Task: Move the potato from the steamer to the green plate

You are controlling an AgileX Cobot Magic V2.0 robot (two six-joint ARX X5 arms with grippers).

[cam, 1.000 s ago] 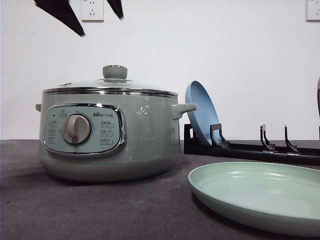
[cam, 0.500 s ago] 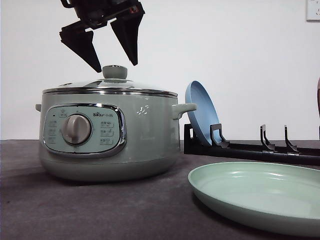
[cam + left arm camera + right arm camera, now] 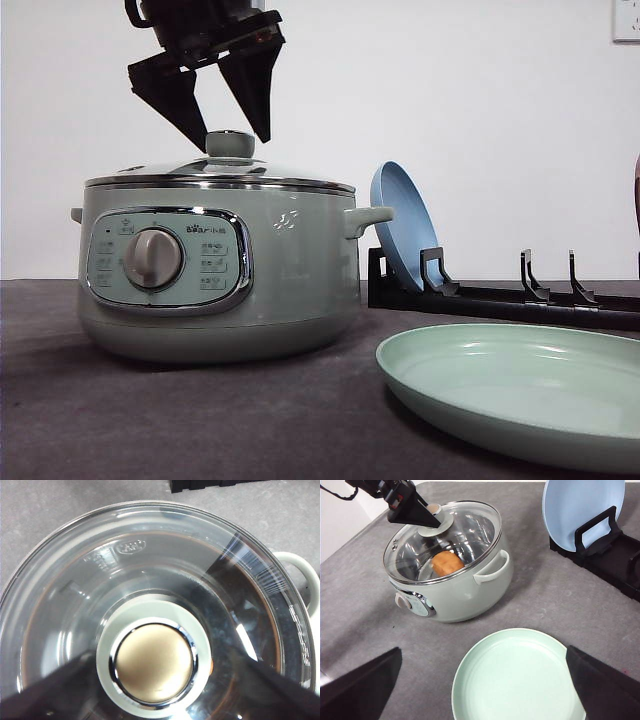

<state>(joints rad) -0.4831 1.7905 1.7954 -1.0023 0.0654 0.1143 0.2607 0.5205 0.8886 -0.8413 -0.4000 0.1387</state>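
Nearest on the grey table (image 3: pixel 370 605) lies the wide, shallow, pale mint-green plate (image 3: pixel 520 392), bare, its right edge cut off in the front view. Behind it to the left stands the round sage-green steamer (image 3: pixel 215 270), glass lid on. The oblong orange-brown potato (image 3: pixel 448 562) lies inside, seen through the glass, its long axis roughly level; it is not hidden by the lid knob (image 3: pixel 152 662). The left claw (image 3: pixel 232 140) is spread, straddling the knob, contact unclear. The right claw (image 3: pixel 480 692) is spread wide above the plate. Farthest, a blue plate (image 3: pixel 402 225) leans in a black rack (image 3: pixel 500 297).
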